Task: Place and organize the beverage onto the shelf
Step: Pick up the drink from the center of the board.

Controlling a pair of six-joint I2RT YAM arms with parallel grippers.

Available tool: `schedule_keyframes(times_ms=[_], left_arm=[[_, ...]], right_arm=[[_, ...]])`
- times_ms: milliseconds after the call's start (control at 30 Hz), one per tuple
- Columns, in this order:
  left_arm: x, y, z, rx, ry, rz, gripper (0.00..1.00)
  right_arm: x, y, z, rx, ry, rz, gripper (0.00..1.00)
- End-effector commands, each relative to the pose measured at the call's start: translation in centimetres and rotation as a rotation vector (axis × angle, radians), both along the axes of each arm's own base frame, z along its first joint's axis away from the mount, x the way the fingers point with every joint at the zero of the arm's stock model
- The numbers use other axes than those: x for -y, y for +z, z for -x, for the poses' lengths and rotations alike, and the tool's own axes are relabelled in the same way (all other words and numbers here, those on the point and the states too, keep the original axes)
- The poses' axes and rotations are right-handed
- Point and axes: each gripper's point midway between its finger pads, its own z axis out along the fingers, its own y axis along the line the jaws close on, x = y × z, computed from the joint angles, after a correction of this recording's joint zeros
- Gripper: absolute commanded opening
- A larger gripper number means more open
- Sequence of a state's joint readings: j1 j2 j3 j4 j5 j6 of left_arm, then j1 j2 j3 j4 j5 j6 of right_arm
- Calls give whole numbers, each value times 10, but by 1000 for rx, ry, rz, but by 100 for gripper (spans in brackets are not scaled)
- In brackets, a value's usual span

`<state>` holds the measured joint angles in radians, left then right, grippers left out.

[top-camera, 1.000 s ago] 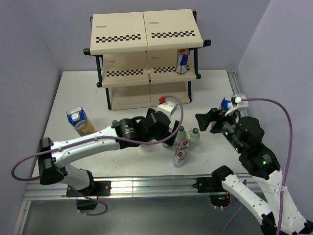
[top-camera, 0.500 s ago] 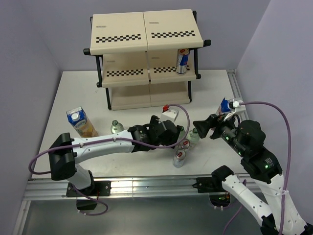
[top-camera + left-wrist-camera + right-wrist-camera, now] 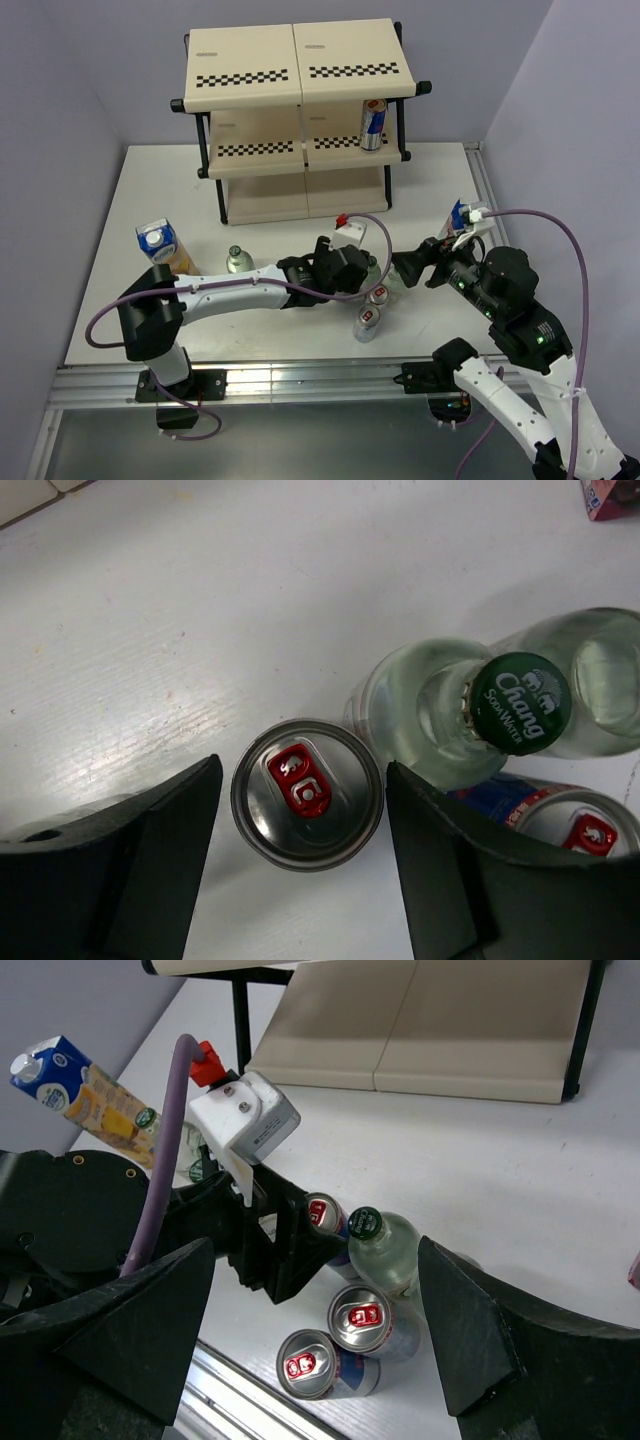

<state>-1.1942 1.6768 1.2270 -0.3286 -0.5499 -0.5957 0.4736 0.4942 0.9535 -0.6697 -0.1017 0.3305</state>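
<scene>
Three slim cans and green-capped bottles stand clustered near the table's front. My left gripper [image 3: 303, 780] is open and straddles one upright can [image 3: 308, 792], with a thin gap between the can and each finger. A bottle [image 3: 500, 705] touches that can on the right, and a second can [image 3: 575, 830] is partly hidden behind the right finger. My right gripper [image 3: 315, 1250] hangs open above the cluster, holding nothing. Below it stand two more cans [image 3: 362, 1318] [image 3: 310, 1365]. The shelf [image 3: 300, 75] stands at the back with one can [image 3: 372, 124] on its middle tier.
A yellow carton [image 3: 163, 248] and a lone bottle [image 3: 237, 260] stand on the table's left side. A corner of a purple carton [image 3: 610, 495] shows at the far right. The left arm [image 3: 230, 290] stretches across the table front. Purple cables loop beside both arms.
My left gripper slid right and down over the can, its jaws narrowing, which uncovered the lone bottle on the left. My right gripper moved left toward the cluster.
</scene>
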Motion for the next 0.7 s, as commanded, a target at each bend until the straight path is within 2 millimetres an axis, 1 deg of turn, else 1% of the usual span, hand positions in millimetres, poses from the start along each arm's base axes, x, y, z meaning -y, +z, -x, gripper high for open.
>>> schedule_keyframes(times_ms=[0,33,67,133,167,233,267,333,367,400,433,500,533,567,600,633,667], left_arm=[[11,11,-13,54,32,56,69],[12,11,-13,57,32,56,64],[12,9,-14,56,33,56,51],[10,10,-15,59,43,49,36],[10,12,-15,59,52,56,23],[5,17,-15,67,63,56,9],[3,28,-15,76,66,77,1],[0,37,-14,86,67,92,0],[-2,50,-14,98,67,116,0],[-2,59,-14,103,67,129,0],[-5,63,-12,103,64,123,0],[-6,88,-9,120,48,158,0],[-7,95,-8,124,42,166,0],[-12,104,-5,126,37,165,0],[-12,116,-4,134,33,184,0],[-14,124,-3,138,28,191,0],[-20,134,0,143,24,195,0]], right_arm=[[-7,9,-1,49,38,-15,89],[-8,8,-1,48,42,-15,88],[-8,8,-1,48,45,-12,89],[-9,7,-1,47,48,-13,89],[-9,7,-1,49,51,-14,89],[-11,6,-3,53,54,-15,89],[-11,6,-3,57,57,-15,89],[-12,7,-5,68,59,-18,89],[-14,8,-5,75,68,-22,89],[-15,6,-6,77,73,-22,89],[-16,11,-6,99,78,-32,89],[-19,13,-5,117,100,-37,90],[-21,18,-4,146,112,-49,91],[-23,20,-4,165,124,-49,91],[-27,19,-2,170,153,-55,91],[-29,24,-1,202,168,-59,91],[-32,25,-1,214,184,-60,91]])
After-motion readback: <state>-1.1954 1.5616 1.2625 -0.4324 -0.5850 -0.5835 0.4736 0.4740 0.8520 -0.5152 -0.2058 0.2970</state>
